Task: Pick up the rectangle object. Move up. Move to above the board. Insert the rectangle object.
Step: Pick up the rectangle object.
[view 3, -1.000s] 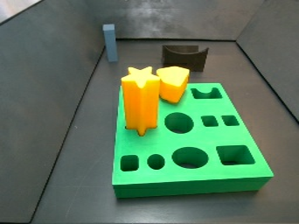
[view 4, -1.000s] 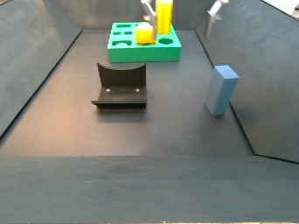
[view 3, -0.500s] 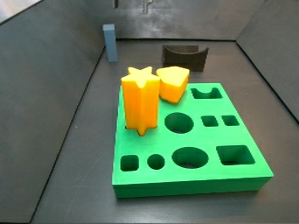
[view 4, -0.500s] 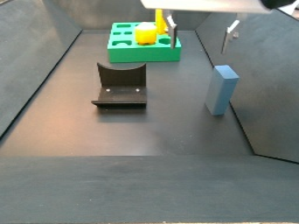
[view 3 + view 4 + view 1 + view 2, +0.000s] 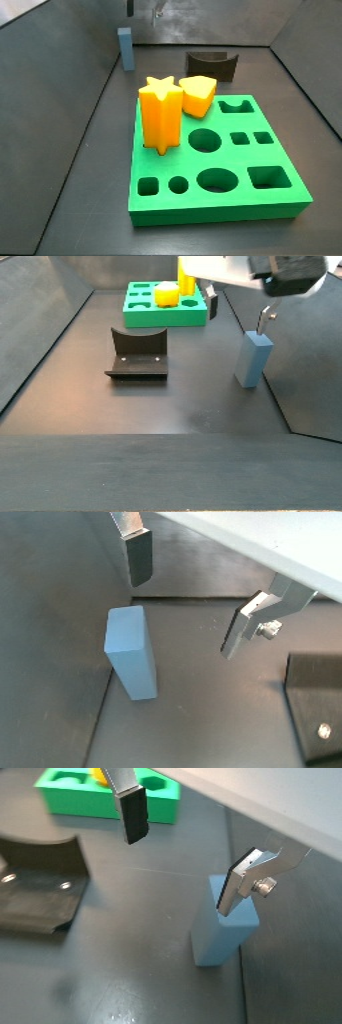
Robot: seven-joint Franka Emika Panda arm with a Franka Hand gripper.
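The pincer (image 5: 201, 597) hangs above the rectangle object (image 5: 130, 652), with its two fingers spread wide and nothing between them. The blue-grey block stands upright on the dark floor, close to the side wall and well apart from the board (image 5: 164, 305), which lies at the far end with the orange star peg (image 5: 160, 115) and a yellow piece (image 5: 198, 95) already in it. The fixture (image 5: 136, 354) stands between, off to one side.

The step in hand is the pick. In a wrist view the block (image 5: 225, 928) is not centred between the fingers; it sits under or just beside the silver finger (image 5: 249, 876), so I judge the pincer should first shift sideways until the block lies midway. The fingers should then face the two broad sides and come down straight. Because the block is tall and slim, a finger that touches its top or edge could tip it against the wall. Closing low enough on the body should give a firm hold.
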